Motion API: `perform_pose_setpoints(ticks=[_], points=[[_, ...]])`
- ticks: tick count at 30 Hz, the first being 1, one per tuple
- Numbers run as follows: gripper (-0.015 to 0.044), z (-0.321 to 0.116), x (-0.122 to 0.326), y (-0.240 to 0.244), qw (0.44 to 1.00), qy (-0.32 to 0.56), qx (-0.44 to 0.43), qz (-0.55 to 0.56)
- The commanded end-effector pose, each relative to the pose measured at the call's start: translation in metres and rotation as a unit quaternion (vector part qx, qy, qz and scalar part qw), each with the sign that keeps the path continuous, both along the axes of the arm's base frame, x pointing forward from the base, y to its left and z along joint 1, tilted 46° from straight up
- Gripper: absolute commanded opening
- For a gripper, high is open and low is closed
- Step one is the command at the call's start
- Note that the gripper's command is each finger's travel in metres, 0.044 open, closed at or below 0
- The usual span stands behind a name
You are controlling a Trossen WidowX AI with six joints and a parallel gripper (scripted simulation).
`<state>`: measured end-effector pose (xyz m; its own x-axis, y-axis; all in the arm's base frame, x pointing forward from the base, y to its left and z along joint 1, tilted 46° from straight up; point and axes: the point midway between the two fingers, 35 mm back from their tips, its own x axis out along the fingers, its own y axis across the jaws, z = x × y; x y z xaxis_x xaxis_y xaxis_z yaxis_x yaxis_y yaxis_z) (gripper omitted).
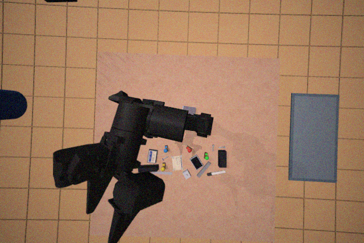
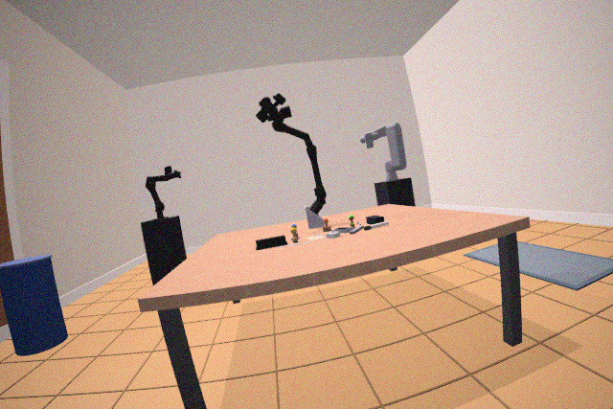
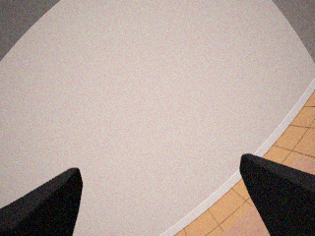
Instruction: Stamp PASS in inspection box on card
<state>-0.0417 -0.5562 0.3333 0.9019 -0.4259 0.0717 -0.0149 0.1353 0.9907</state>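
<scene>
My gripper (image 1: 100, 227) (image 3: 161, 172) is open and empty, high above the table's left front; the wrist view shows wall and floor between its fingers. The cream card (image 1: 177, 163) (image 2: 314, 237) lies flat on the table; its box and any print are too small to read. A dark pad in a pale frame (image 1: 196, 161) lies right of it. Small stamps with coloured knobs stand around: blue (image 1: 166, 148), red (image 1: 189, 149) (image 2: 326, 224), green (image 1: 206, 156) (image 2: 351, 220) and yellow (image 1: 162, 167) (image 2: 294, 233). Which one is PASS cannot be told.
A blue-and-white labelled box (image 1: 152, 156), black blocks (image 1: 222, 158) (image 1: 148, 168), a grey bar (image 1: 203, 169), a white marker (image 1: 218, 173) and a small pale square (image 1: 186, 174) lie around the card. A grey wedge (image 2: 313, 218) stands behind. My arm covers part of the table.
</scene>
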Motion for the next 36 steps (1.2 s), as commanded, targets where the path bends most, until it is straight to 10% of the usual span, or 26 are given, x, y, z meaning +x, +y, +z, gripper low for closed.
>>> perform_pose_setpoints(ticks=[1,7,20,36], points=[[0.0374,0.000,0.002,-0.001,1.000,-0.002,0.000,0.000],[0.0216,-0.004,0.069,-0.013,1.000,-0.020,-0.001,0.018],[0.0214,-0.029,0.258,0.040,0.993,0.036,0.009,0.113],[0.0214,-0.099,0.413,0.244,0.931,0.201,-0.018,0.303]])
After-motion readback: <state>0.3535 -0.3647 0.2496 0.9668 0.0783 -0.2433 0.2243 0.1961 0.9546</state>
